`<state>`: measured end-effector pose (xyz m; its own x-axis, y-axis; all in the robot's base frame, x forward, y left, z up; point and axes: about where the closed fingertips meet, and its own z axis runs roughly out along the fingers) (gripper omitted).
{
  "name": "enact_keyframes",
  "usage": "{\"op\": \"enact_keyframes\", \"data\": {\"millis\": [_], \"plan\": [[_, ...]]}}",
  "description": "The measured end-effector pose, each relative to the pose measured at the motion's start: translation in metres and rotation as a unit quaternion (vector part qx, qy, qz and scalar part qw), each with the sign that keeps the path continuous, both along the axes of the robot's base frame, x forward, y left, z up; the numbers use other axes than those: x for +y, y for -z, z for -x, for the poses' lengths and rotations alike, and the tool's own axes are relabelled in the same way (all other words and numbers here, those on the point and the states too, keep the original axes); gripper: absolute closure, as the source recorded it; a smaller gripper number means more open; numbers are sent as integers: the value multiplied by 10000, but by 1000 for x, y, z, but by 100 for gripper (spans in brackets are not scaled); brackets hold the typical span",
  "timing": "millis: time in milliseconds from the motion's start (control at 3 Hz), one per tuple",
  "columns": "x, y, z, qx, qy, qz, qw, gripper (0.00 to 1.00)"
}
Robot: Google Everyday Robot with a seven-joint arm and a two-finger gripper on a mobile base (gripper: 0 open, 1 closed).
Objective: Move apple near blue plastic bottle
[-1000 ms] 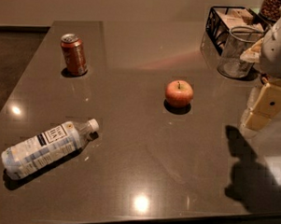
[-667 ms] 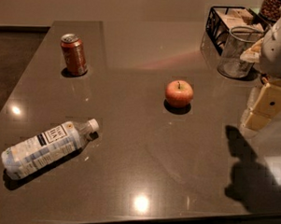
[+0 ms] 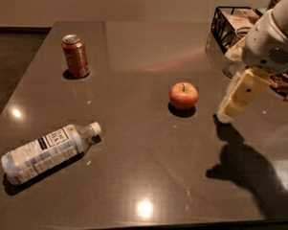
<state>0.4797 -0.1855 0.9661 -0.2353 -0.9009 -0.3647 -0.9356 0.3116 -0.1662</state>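
The apple (image 3: 183,95), red-orange with a short dark stem, stands upright near the middle of the dark table (image 3: 132,174). The blue plastic bottle (image 3: 48,151), clear with a white cap and a white-and-dark-blue label, lies on its side at the front left, cap pointing right toward the back. My gripper (image 3: 227,112) hangs from the white arm at the right, well above the table, a short way to the right of the apple and not touching it. It holds nothing.
A reddish-brown soda can (image 3: 75,56) stands at the back left. A black wire basket (image 3: 222,24) with items and a glass stands at the back right, partly behind my arm. The arm's shadow falls on the table's front right.
My gripper has moved left, closer to the apple. The apple, bottle and can have not moved.
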Motion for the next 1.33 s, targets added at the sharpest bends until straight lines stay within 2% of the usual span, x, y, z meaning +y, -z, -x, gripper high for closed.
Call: {"op": "enact_keyframes", "data": {"millis": [333, 667, 1000, 1333], "plan": [[31, 17, -44, 8, 455, -622, 9970, 0], [50, 37, -67, -9, 668, -780, 9947, 0], [71, 61, -78, 12, 731, -832, 9939, 0], [78, 79, -81, 76, 716, -810, 9941, 0]]}}
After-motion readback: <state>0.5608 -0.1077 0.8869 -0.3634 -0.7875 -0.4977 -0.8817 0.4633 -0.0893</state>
